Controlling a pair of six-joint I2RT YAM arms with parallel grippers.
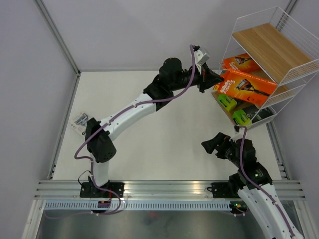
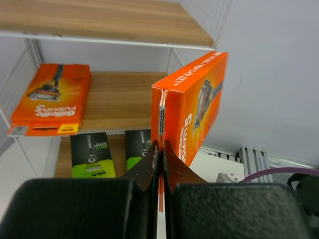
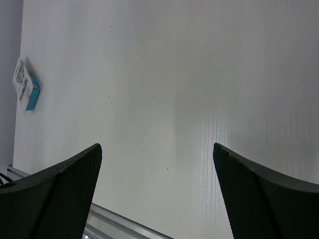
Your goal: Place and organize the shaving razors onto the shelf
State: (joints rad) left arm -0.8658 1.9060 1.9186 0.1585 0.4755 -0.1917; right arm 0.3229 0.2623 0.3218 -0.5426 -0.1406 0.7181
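Pack [image 2: 195, 102] is hanging edge-up from pinching left gripper [image 2: 159, 149], long axis pointing away toward shelf [image 2: 119, 97] middle board, left arm being nearer; right gripper [image 3: 157, 146] is hovering wide, empty.

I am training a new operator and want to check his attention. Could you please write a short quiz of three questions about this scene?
1. True or false: the left fingers are shut on an orange cardboard razor pack.
2. On which board of the white wire shelf with wooden boards do the two black packs with lime-green ends lie? A top, B middle, C bottom.
3. Fill in: the white-and-blue blister pack is not on the shelf; it lies on the ____.

Key: 1 true; 2 C; 3 white table.
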